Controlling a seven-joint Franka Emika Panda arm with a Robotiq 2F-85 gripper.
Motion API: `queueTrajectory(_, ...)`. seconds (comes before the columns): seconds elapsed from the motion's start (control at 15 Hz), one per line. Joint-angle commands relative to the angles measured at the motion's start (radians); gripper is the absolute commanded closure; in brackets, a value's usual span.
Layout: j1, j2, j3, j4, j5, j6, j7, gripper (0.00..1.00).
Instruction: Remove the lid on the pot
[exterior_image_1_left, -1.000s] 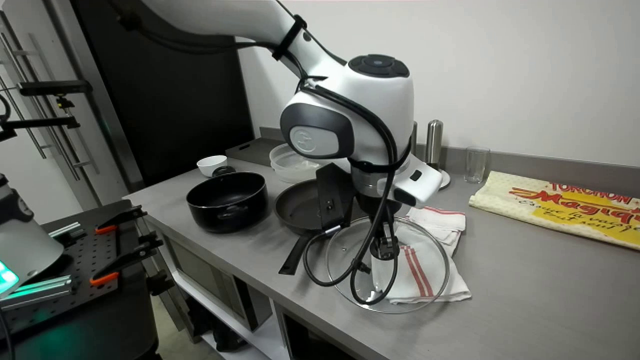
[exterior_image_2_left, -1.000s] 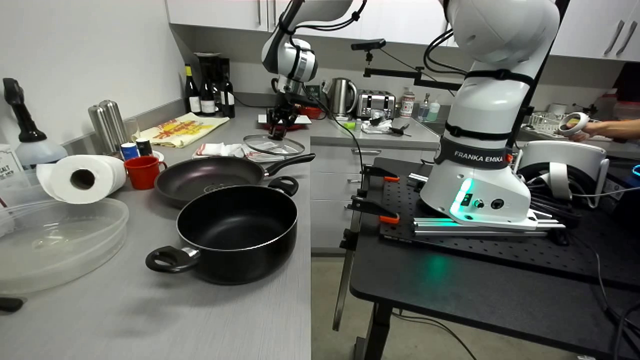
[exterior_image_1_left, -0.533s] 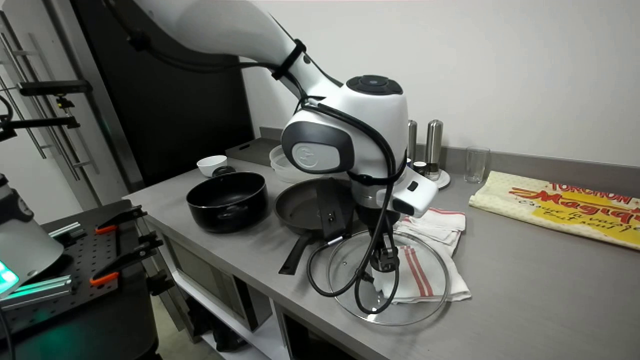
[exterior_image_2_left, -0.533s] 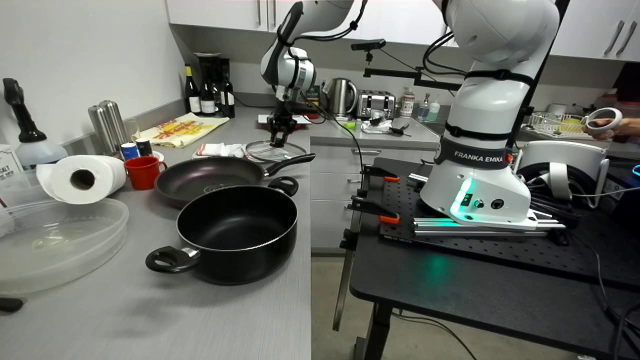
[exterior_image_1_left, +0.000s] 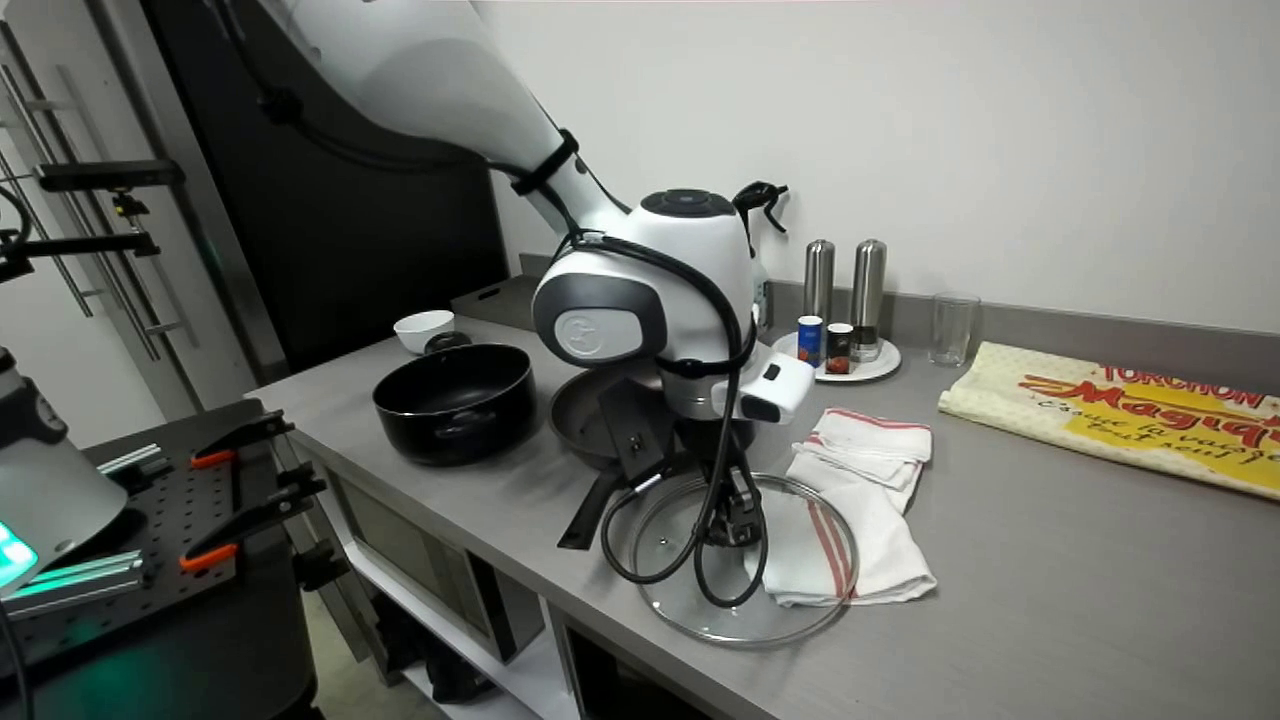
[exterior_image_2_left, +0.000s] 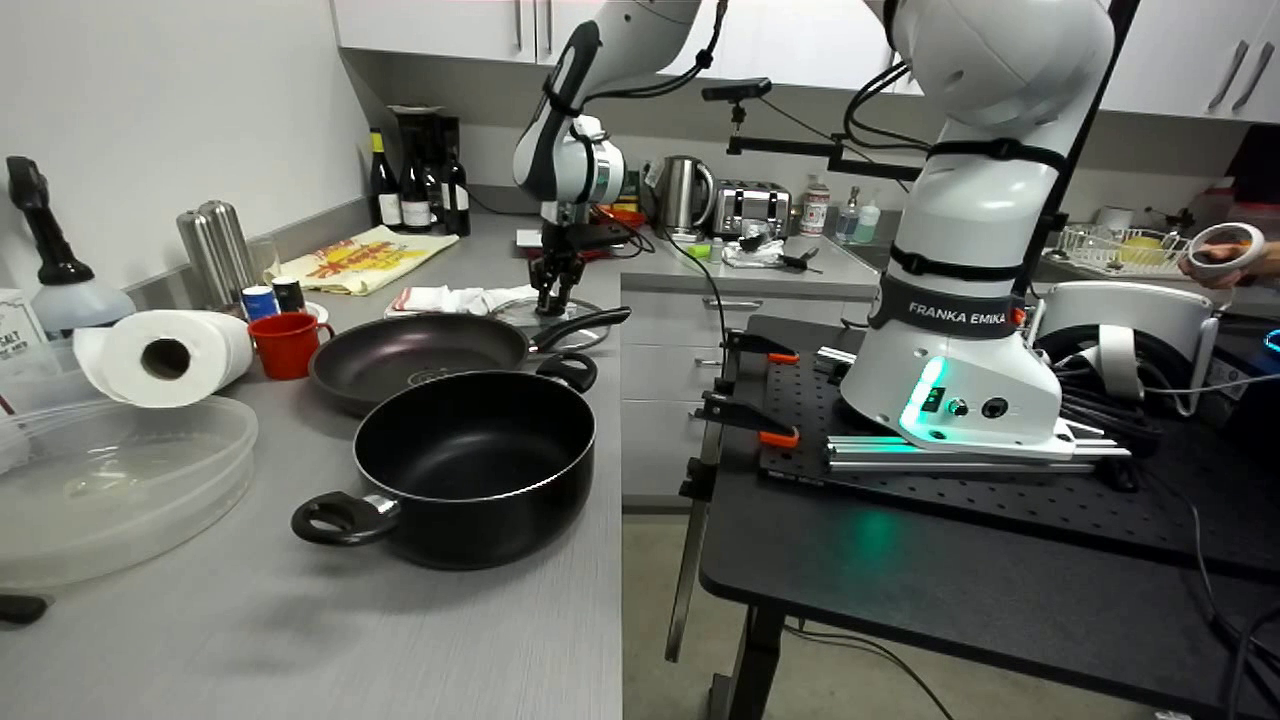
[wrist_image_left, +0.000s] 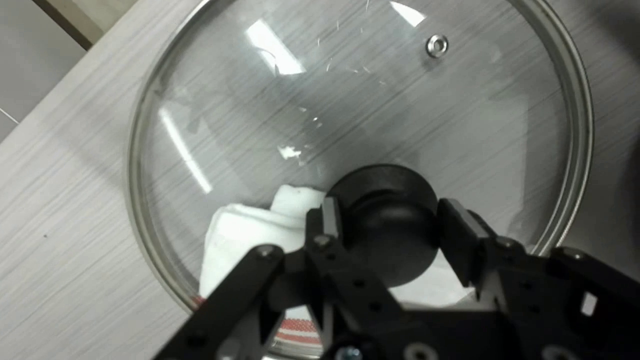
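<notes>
Wrist view: the tool (wrist_image_left: 389, 220) pinches the black knob (wrist_image_left: 387, 242) of the round clear glass lid (wrist_image_left: 357, 120); best lowered level, released once resting.

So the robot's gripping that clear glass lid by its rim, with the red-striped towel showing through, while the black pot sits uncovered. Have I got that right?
Not the rim: the wrist view shows the jaws closed on the black knob of the glass lid. The red-striped towel does show through, and the black pot sits uncovered.
</notes>
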Motion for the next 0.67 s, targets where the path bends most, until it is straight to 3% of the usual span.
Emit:
queueTrajectory(0.0,0.008,-0.036,0.008,-0.055,-0.05,0.04,0.001,0.74)
queueTrajectory(0.13,0.003,-0.038,0.015,-0.057,-0.055,0.041,0.001,0.74)
queueTrajectory(0.27,-0.001,-0.041,0.018,-0.057,-0.057,0.037,0.002,0.23)
queueTrajectory(0.4,-0.005,-0.044,0.02,-0.058,-0.056,0.036,0.001,0.18)
queueTrajectory(0.6,-0.008,-0.05,0.025,-0.06,-0.054,0.035,-0.001,0.01)
